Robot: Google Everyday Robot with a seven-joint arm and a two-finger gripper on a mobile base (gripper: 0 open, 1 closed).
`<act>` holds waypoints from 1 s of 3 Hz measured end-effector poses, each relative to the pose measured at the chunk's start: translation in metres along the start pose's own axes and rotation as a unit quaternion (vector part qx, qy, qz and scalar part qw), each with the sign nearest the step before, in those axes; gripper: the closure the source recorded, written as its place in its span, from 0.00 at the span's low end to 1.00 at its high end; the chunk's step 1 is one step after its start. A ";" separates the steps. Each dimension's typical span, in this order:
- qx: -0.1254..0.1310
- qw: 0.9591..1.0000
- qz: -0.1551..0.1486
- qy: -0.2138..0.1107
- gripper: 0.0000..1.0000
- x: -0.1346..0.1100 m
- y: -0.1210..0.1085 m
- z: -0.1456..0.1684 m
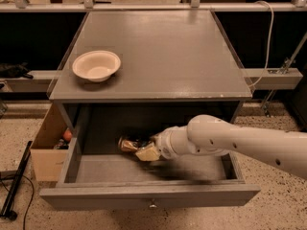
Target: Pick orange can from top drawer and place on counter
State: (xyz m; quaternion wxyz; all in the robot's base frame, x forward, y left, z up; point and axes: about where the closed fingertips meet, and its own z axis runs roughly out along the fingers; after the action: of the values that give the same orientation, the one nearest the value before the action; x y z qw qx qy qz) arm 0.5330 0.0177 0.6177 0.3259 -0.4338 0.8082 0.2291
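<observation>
1. The robot's pale gripper (146, 151) sits inside the open, wide, shallow grey wooden top drawer (148, 195).
2. The small, crushed, shiny metal orange can (128, 144) lies on the drawer floor, touching the gripper at its 10 o'clock.
3. Whether the gripper clasps the can cannot be told.

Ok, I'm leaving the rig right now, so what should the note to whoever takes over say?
Gripper: inside the open top drawer, right against the orange can; whether it grips the can cannot be told.
Orange can: in the drawer, toward the back.
Counter: a cream bowl sits on its left side.
Done: drawer is open, gripper is at the can.
Left: lift the can out and set it on the counter.
</observation>
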 end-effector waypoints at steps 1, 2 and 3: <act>0.006 1.000 0.013 0.015 1.00 -0.002 -0.005 -0.015; 0.029 0.998 0.034 0.036 1.00 -0.009 -0.018 -0.060; 0.052 0.997 0.034 0.055 1.00 -0.018 -0.026 -0.122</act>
State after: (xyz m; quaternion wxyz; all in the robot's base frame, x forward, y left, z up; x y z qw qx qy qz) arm 0.5227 -0.0658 0.7117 0.2954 -0.4006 0.8498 0.1734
